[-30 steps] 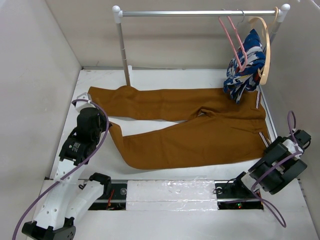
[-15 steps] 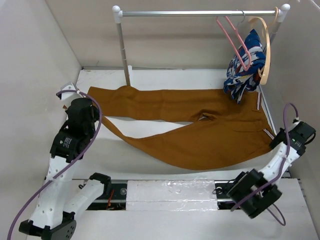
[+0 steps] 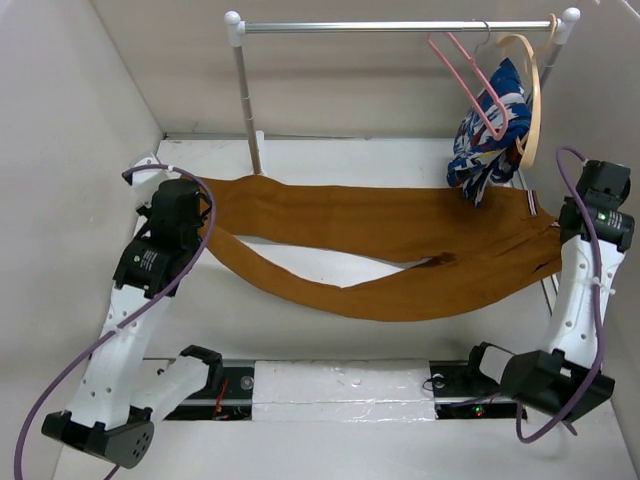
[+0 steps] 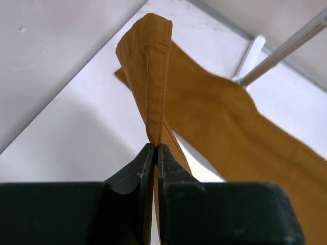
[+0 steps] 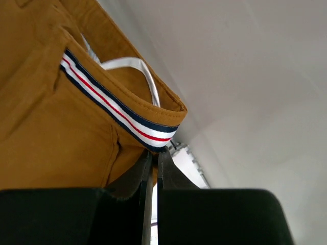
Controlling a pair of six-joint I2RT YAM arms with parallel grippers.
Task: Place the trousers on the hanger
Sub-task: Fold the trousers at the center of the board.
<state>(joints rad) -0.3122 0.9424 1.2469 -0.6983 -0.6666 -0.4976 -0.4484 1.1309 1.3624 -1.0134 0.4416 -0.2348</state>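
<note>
The rust-brown trousers (image 3: 380, 235) hang between both arms, partly lifted off the white table, sagging in the middle. My left gripper (image 3: 190, 187) is shut on a leg cuff (image 4: 150, 66) at the left. My right gripper (image 3: 560, 222) is shut on the striped waistband (image 5: 122, 115) at the right. The waistband's white, red and dark stripes show just above the right fingertips (image 5: 164, 161). The pink hanger (image 3: 470, 85) hangs by its hook from the rail (image 3: 400, 27) at the upper right, apart from the trousers.
A blue, white and red patterned garment (image 3: 490, 130) hangs on a pale wooden hanger (image 3: 532, 95) beside the pink one. The rail's left post (image 3: 245, 100) stands at the table's back. White walls close in on both sides.
Both arms have risen and lifted part of the trousers off the table. The right gripper closed on the waistband and moved up and back. The cloth now sags between them.
</note>
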